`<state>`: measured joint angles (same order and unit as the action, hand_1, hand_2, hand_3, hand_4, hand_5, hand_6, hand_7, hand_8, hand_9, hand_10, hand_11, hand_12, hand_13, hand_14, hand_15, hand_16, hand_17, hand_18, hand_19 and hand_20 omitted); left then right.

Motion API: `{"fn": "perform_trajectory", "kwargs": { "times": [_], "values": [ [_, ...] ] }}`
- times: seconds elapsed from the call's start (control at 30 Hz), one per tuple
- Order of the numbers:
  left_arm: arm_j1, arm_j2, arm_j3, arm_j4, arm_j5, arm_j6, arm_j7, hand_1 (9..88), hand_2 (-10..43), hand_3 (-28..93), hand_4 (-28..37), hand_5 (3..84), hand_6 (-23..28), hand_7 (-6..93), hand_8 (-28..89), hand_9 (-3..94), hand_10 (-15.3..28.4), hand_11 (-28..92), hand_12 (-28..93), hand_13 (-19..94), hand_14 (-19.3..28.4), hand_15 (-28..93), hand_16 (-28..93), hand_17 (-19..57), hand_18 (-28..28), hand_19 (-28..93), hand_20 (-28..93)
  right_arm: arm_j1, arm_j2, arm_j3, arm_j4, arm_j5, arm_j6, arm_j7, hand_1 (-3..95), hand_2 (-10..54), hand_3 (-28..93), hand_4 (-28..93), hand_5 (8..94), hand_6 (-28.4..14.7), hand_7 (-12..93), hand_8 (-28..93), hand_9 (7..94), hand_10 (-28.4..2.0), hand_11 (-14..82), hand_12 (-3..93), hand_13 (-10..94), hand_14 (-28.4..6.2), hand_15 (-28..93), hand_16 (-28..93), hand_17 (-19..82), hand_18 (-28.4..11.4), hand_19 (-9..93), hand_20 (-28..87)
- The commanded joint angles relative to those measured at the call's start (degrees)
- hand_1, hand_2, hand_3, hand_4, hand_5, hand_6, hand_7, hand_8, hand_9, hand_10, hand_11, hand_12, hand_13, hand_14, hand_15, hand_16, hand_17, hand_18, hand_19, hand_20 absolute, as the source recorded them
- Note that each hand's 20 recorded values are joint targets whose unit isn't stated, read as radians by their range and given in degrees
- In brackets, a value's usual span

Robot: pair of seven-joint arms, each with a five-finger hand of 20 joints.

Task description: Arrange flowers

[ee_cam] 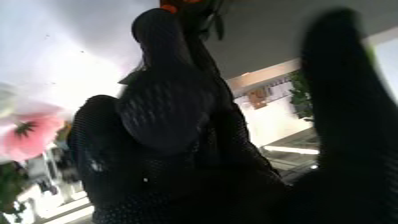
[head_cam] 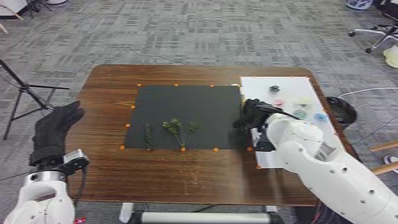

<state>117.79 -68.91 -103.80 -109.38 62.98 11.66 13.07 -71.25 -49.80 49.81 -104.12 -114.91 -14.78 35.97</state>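
Three sprigs (head_cam: 173, 124) point forward along their long axes, the left hand (head_cam: 55, 131) with fingers bent.

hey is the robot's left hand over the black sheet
No, the left hand is at the table's left edge, outside the black sheet.

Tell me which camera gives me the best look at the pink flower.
The right wrist view: the pink flower looks large there, petals and dark centre easy to make out. The head view gives a small pink spot on the white sheet, near the right hand.
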Motion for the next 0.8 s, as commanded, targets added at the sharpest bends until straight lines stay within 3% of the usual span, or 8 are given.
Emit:
{"fn": "perform_trajectory", "kwargs": {
  "times": [0.03, 0.07, 0.13, 0.17, 0.2, 0.27, 0.43, 0.8],
  "values": [
    [0.27, -0.73, -0.12, -0.44, 0.26, -0.11, -0.52, 20.0, 7.9, 67, -28.3, 52.3, 3.1, 13.5, -7, 49.2, 15.0, 22, 14, 38, 17.0, 19, 1, 6.6, 11.4, 9, 17, -2.80, -1.64, -3.43, 2.28, 0.42, 4.42, 0.59, 64.4, -9.5, 27, 10, 55.9, -7.3, 43, 23, 80.7, -13.2, 28.5, 44.6, 92, -1.8, 55, 37, 67, -8.8, 92, 54],
    [0.39, -0.76, -0.16, -0.47, 0.23, -0.09, -0.50, 20.1, 7.8, 67, -28.3, 52.3, 3.2, 13.5, -7, 49.2, 15.0, 22, 14, 38, 17.0, 19, 1, 6.6, 11.4, 9, 17, -2.97, -1.75, -3.36, 2.39, 0.87, 4.55, 0.81, 77.4, -9.5, -1, 27, 56.2, -6.6, 44, 26, 83.0, -12.3, 25.0, 48.6, 93, -1.6, 54, 37, 67, -8.4, 93, 52],
    [0.53, -0.85, -0.21, -0.52, 0.20, 0.09, -0.56, 20.3, 7.8, 67, -28.3, 52.4, 3.2, 13.5, -7, 49.2, 15.0, 22, 14, 38, 17.0, 19, 1, 6.6, 11.4, 9, 17, -3.22, -1.70, -3.37, 2.80, 1.61, 5.77, 0.83, 89.9, -9.5, -23, 44, 58.2, -5.6, 45, 29, 87.5, -11.0, 19.9, 51.6, 94, -1.3, 53, 36, 69, -7.4, 92, 48],
    [0.60, -0.81, -0.19, -0.57, 0.11, 0.23, -0.55, 20.3, 7.7, 67, -28.3, 52.4, 3.2, 13.6, -7, 49.3, 15.0, 22, 14, 38, 17.0, 19, 1, 6.6, 11.4, 9, 17, -3.31, -1.94, -2.87, 2.96, 2.85, 5.83, 1.27, 84.0, -9.5, -4, 33, 59.9, -5.4, 43, 29, 88.3, -11.0, 20.3, 50.2, 94, -1.2, 54, 34, 69, -7.3, 92, 47],
    [0.54, -0.79, -0.17, -0.51, 0.13, 0.21, -0.54, 20.3, 7.6, 67, -28.3, 52.4, 3.2, 13.6, -7, 49.3, 15.0, 22, 14, 38, 17.0, 19, 1, 6.6, 11.4, 9, 17, -3.38, -2.06, -2.29, 2.98, 4.53, 5.63, 1.87, 74.5, -9.5, 27, 12, 62.0, -5.2, 40, 29, 89.0, -11.1, 21.1, 48.2, 94, -1.2, 54, 33, 70, -6.9, 92, 46],
    [0.63, -0.75, -0.22, -0.62, 0.17, 0.29, -0.58, 20.4, 7.6, 67, -28.3, 52.4, 3.3, 13.5, -7, 49.3, 15.0, 22, 14, 38, 17.0, 19, 1, 6.6, 11.4, 9, 17, -3.41, -2.33, -1.11, 3.28, 7.49, 5.74, 2.44, 70.5, -9.5, 43, 0, 66.3, -5.7, 33, 28, 89.3, -11.3, 23.4, 44.5, 94, -1.3, 55, 31, 70, -6.5, 91, 46],
    [0.57, -0.54, -0.20, -0.64, 0.08, 0.31, -0.56, 20.5, 7.6, 67, -28.3, 52.4, 3.3, 13.6, -7, 49.3, 15.1, 22, 14, 38, 17.0, 19, 1, 6.6, 11.4, 9, 17, -2.98, -2.36, 1.50, 3.32, 13.96, 7.72, 3.46, 70.6, -9.5, 46, -2, 69.2, -6.5, 28, 28, 89.4, -11.5, 24.1, 42.8, 94, -1.5, 54, 31, 71, -5.8, 90, 45],
    [0.10, 0.03, 0.15, -0.50, 0.19, 0.17, -0.93, 20.7, 7.6, 67, -28.3, 52.3, 3.4, 13.5, -7, 49.2, 15.0, 22, 13, 38, 17.0, 19, 1, 6.6, 11.4, 9, 17, 0.44, -1.15, 5.43, -0.93, 21.61, 17.37, 0.39, 69.3, -9.5, 49, -2, 69.5, -6.8, 30, 28, 89.6, -12.1, 25.6, 41.9, 94, -1.3, 55, 29, 72, -5.4, 88, 47]
  ]
}}
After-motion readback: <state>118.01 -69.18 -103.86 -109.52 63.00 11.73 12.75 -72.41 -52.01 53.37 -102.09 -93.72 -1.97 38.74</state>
